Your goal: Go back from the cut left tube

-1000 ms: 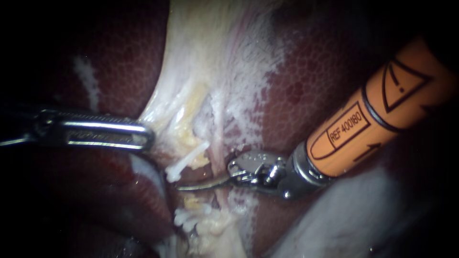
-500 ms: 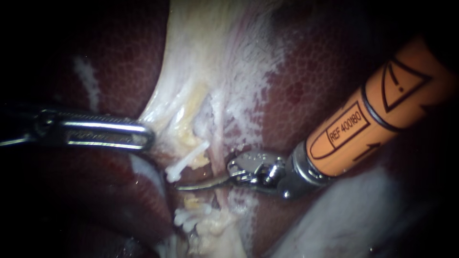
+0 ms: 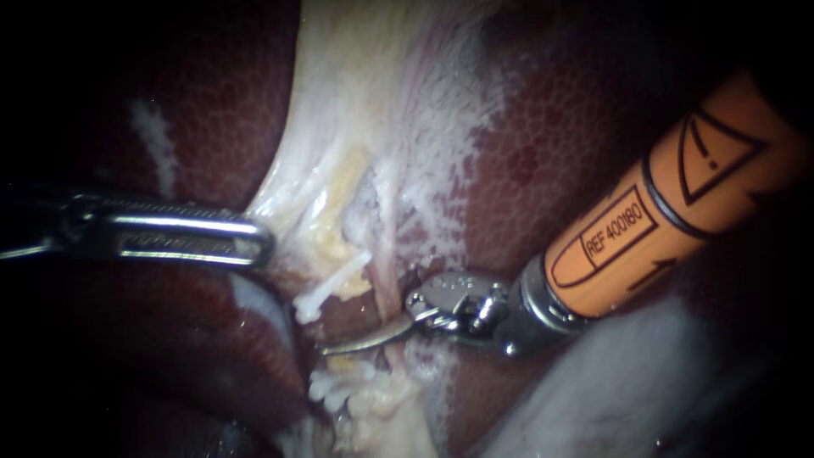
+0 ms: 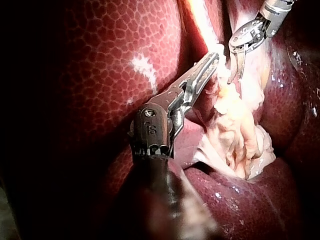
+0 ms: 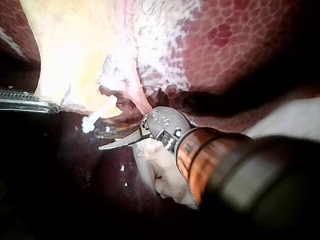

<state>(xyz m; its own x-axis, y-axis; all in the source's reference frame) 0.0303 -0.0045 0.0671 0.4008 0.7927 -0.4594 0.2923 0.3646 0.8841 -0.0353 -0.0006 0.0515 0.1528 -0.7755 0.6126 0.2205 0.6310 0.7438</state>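
Endoscope view. The left instrument point(image 3: 264, 242) comes in from 9 o'clock and lies level. Its jaws are clamped on the edge of the pale tissue point(image 3: 356, 127), which fans up toward 12 o'clock. The liver point(image 3: 551, 153) lies dark red on both sides of that fan.

The cut tube point(image 3: 332, 286) is a short white stub just below centre. It hangs from the pale tissue and its free end points toward 8 o'clock. The lower stump point(image 3: 343, 388) sits at 6 o'clock, apart from the stub.

The right instrument point(image 3: 356, 341), on an orange shaft, comes in from 2 o'clock. Its curved blades point toward 9 o'clock and lie in the gap between stub and stump, touching neither. They cross in front of a pink strand point(image 3: 386, 276) that runs from 12 to 6 o'clock just beside the stub.

Left wrist view. The left instrument point(image 4: 214, 57) has its tip buried in pale tissue. The right instrument point(image 4: 236, 79) shows a narrow gap between its two blades, and nothing is held between them.

Right wrist view. The blades of the right instrument point(image 5: 107, 145) lie just under the stub point(image 5: 97, 116), clear of it.
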